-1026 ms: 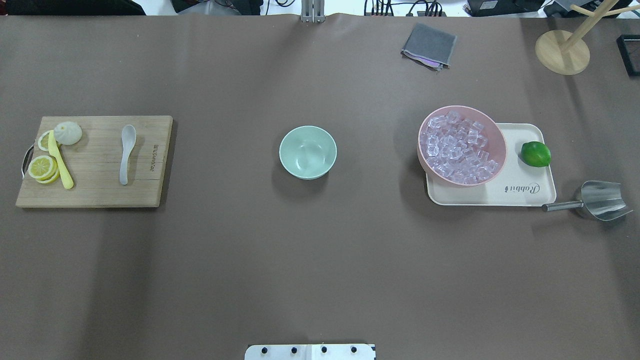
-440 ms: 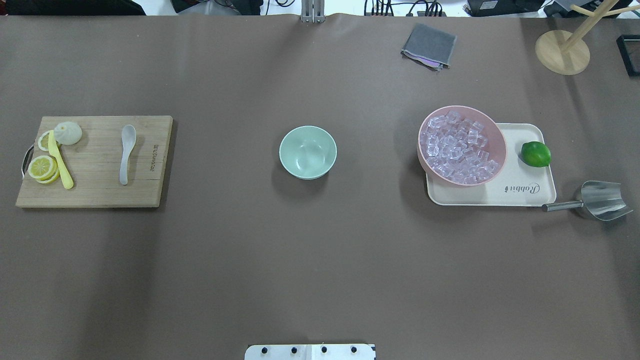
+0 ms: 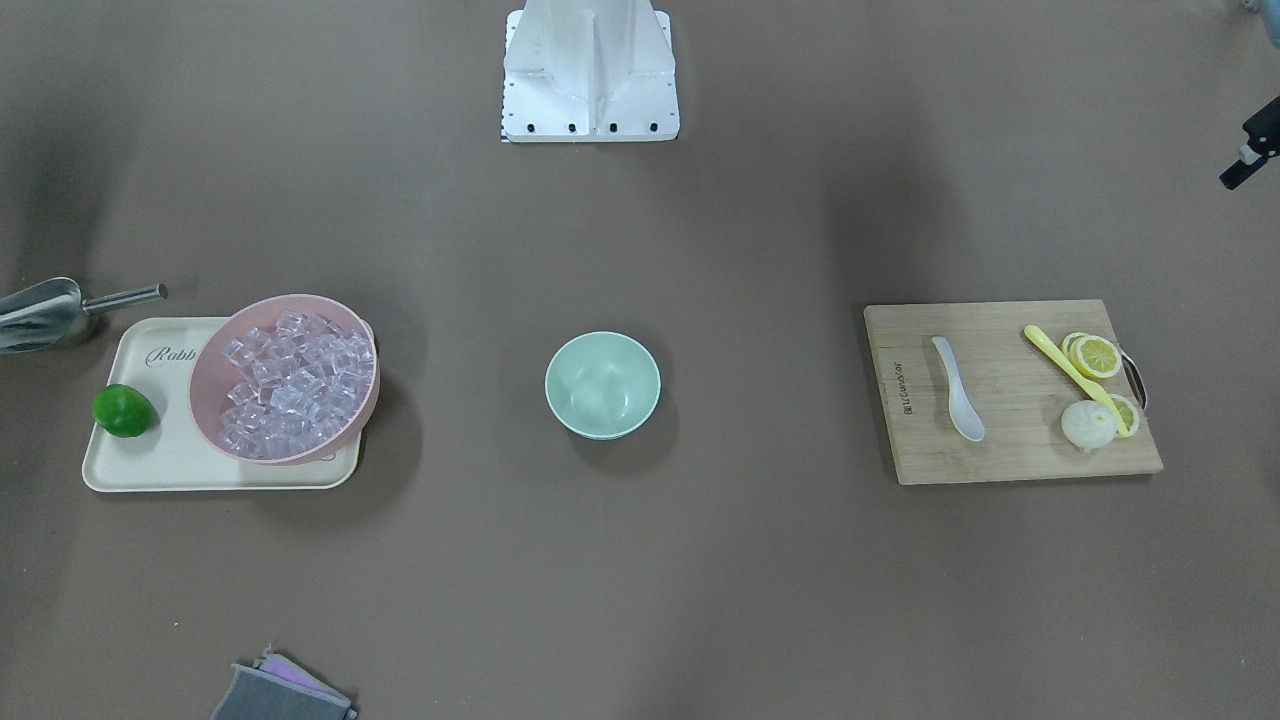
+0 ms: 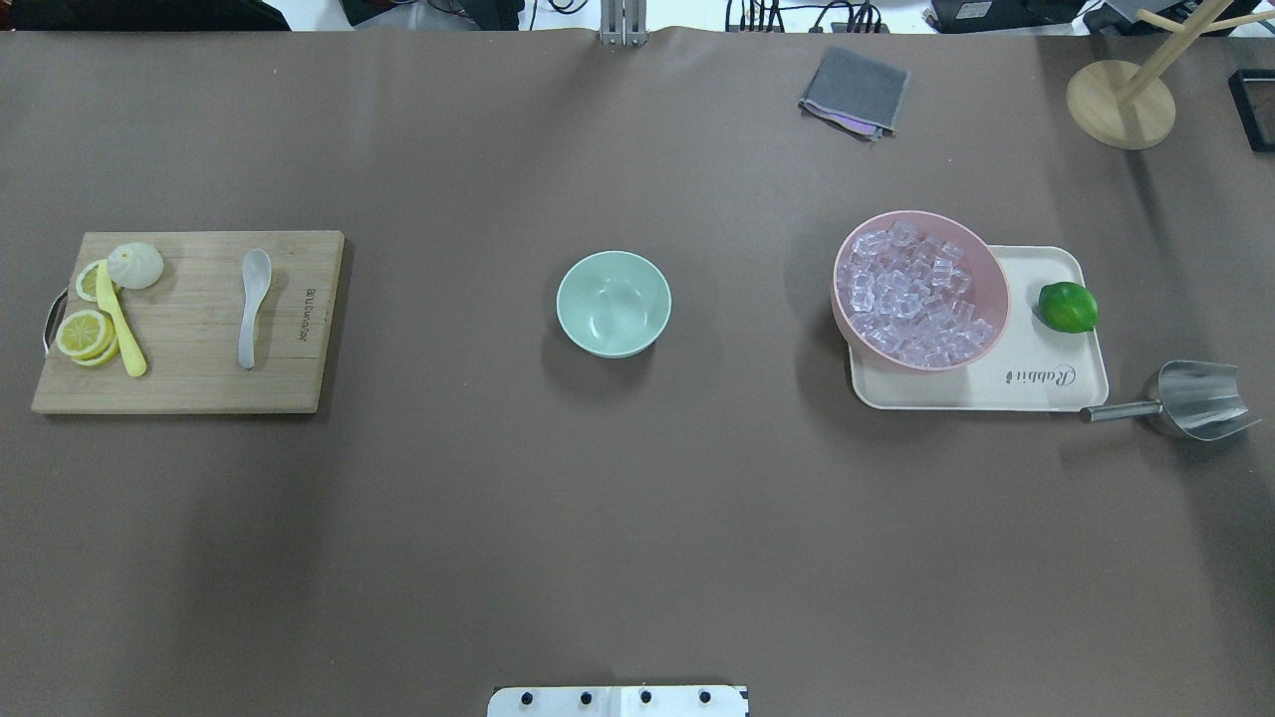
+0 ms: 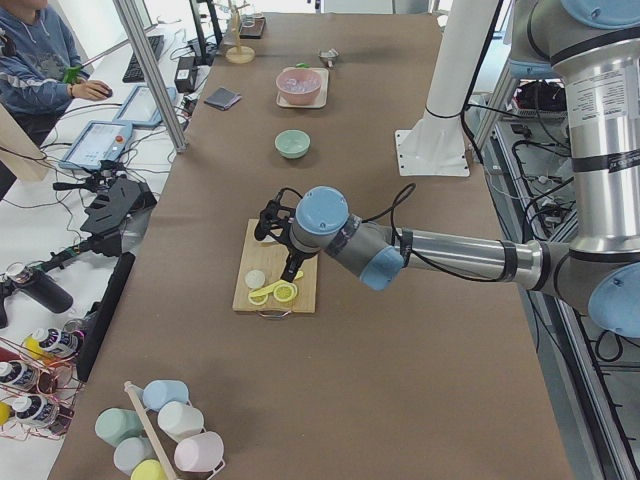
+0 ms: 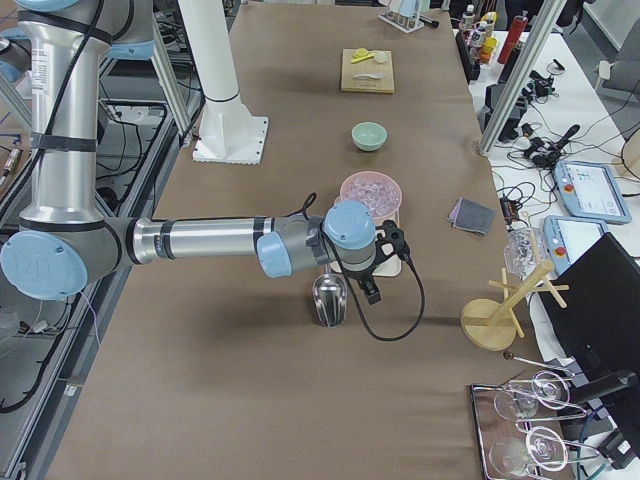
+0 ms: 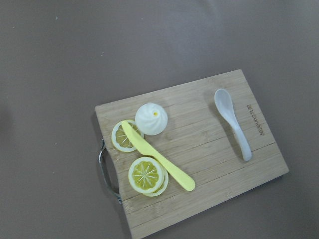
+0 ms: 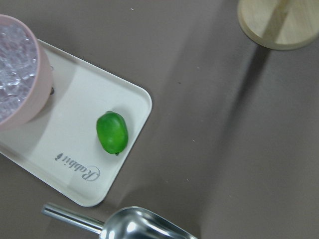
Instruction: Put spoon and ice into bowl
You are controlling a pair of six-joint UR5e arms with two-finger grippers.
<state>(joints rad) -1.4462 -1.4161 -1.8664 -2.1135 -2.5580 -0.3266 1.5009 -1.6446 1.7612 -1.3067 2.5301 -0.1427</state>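
Left hand (image 5: 275, 222), exterior left view: hangs over the cutting board (image 5: 262, 292). Wide or narrow, cannot tell from here.

Left wrist view: looks straight down on that board. The spoon (image 7: 234, 127) lies alone toward 3 o'clock, bowl end at 12, well apart from the yellow knife (image 7: 159, 157) and lemon slices (image 7: 145, 174). My read: the hand is staged here for a clean pinch on the handle.

Exterior right view: right hand (image 6: 380, 265) is above the metal scoop (image 6: 330, 300). Grip is empty; open or closed cannot be told. Probably lined up to take the scoop for the ice.

Right wrist view: scoop at 6 o'clock on the table, lime (image 8: 112, 133) on the tray (image 8: 75, 124), ice (image 8: 15, 55) heaped in the pink bowl (image 8: 40, 84) at 10 o'clock.

Overhead view: no hands in shot. The bowl (image 4: 598, 289) sits mid-table, empty, with the spoon at its 9 o'clock and the ice at 3. The pink bowl stands level on the tray. A central bowl looks reachable by both arms.

Front-facing view: mirrored, spoon at 3 o'clock of the bowl, ice at 9. Nothing is in the bowl yet.
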